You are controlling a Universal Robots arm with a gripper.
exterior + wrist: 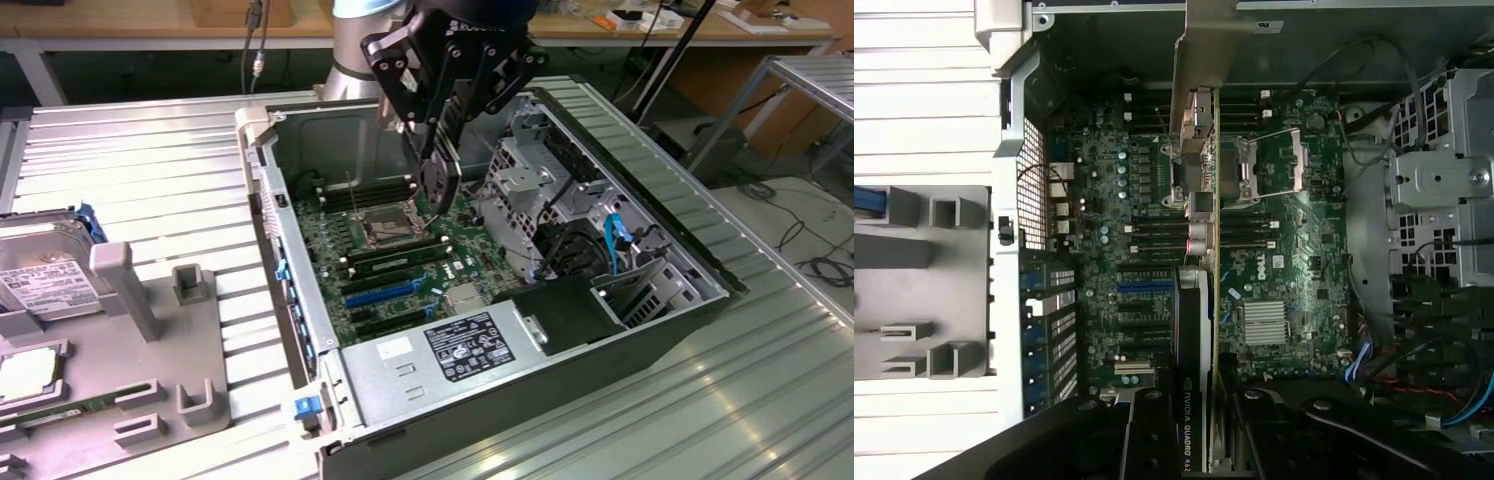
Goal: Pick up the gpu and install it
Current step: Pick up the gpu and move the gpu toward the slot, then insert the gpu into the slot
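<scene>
The gpu [439, 180] hangs upright and edge-on inside the open computer case [694, 270], just above the green motherboard [400, 262] near the CPU socket [384, 228]. My gripper [447, 125] is shut on its upper edge. In the wrist view the gpu [1191, 330] runs as a thin strip between my fingers [1144, 435]. Its silver bracket [1199, 50] points toward the case's rear wall, and its black edge carries an NVIDIA Quadro label. The blue expansion slots [1144, 285] lie just beside the card.
A silver power supply [461, 345] fills the near end of the case, and drive cages with cables [587, 230] line the exterior view's right. Outside, on the exterior view's left, a grey fixture tray [147, 340] holds a hard drive [34, 275]. The table is ribbed metal [147, 150].
</scene>
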